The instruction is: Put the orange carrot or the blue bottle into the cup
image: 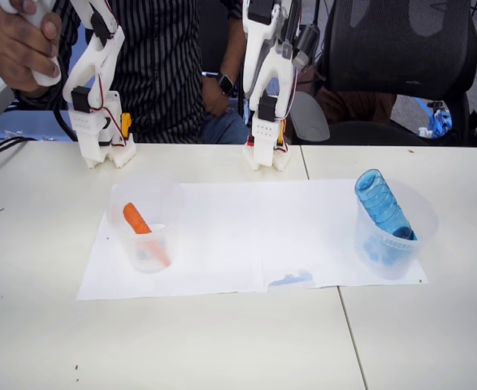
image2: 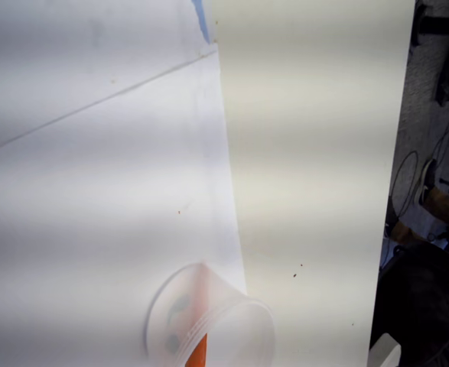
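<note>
The orange carrot (image: 137,220) leans tilted inside the cup (image: 163,213), a frosted clear cup on the left part of the paper in the fixed view. The wrist view looks down on this cup (image2: 239,325) from high above, with the carrot (image2: 196,352) inside and bluish marks at its base. The blue bottle (image: 382,205) leans inside a second clear cup (image: 421,223) at the right, its neck down. The white robot arm (image: 266,97) stands at the table's back centre, folded upward, and its gripper end runs out of the top of the picture.
A white paper sheet (image: 246,236) covers the table's middle, with a small blue mark (image: 291,279) near its front edge. A person sits behind the table beside a black office chair (image: 401,49). The wrist view shows the table's edge (image2: 396,191).
</note>
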{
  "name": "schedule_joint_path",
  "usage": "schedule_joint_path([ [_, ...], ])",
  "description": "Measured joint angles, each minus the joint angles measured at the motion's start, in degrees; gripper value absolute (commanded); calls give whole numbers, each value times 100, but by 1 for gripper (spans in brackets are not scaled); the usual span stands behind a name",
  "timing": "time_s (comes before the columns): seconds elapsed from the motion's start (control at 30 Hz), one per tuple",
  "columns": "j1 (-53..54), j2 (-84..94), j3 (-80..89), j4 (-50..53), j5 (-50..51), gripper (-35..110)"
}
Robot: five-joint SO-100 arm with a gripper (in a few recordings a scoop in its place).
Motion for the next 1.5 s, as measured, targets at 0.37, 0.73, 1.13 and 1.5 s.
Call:
schedule_joint_path([
  [0.37, -624, 2813, 4087, -1749, -448, 12],
  [0.73, -1547, 4043, 6627, -2496, -308, 12],
  [1.13, -1600, 4069, 7260, -2496, 246, 12],
  [1.5, -1942, 4069, 7559, -2566, 246, 12],
])
